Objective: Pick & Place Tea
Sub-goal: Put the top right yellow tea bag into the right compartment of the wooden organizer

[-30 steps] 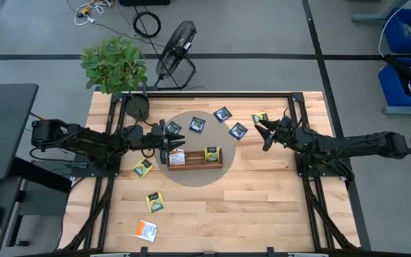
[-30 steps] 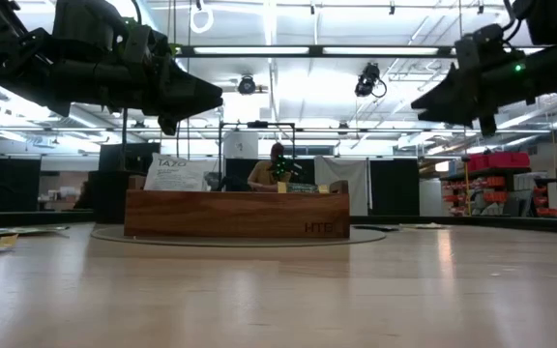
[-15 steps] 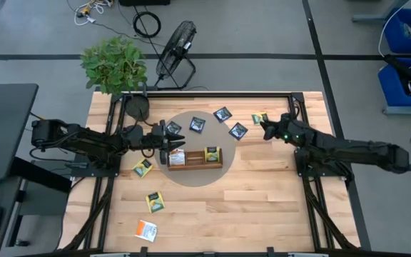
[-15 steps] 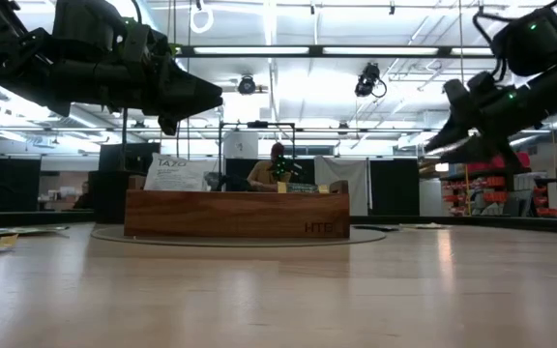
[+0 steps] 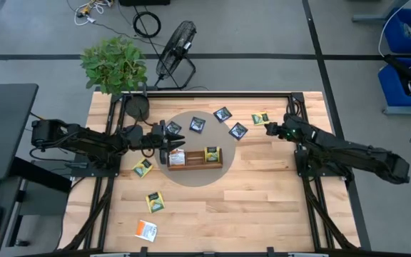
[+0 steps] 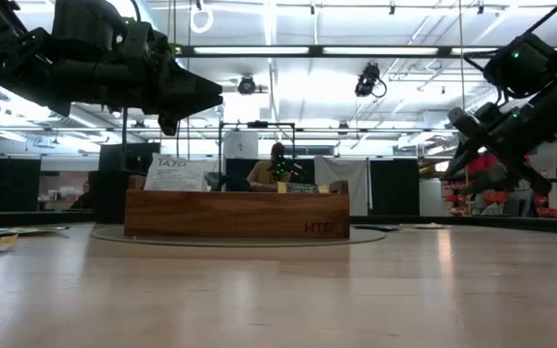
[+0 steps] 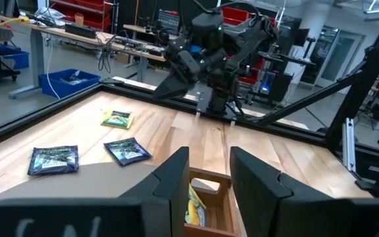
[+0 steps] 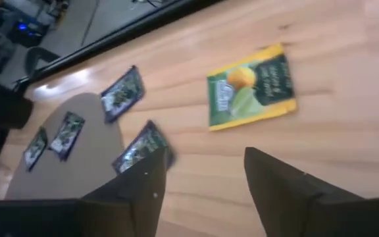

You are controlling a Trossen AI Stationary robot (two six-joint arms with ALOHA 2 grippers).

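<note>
On the pale plank table, flat square foil tea sachets lay scattered around a brown wooden tray at centre: navy ones toward 12 o'clock, yellow-green ones toward 2 and 8. Right gripper, at 2 o'clock, hovered over a yellow-green sachet, jaws apart, empty. Left gripper, jaws parted, empty, hung above the tray's 9 o'clock end.
</note>
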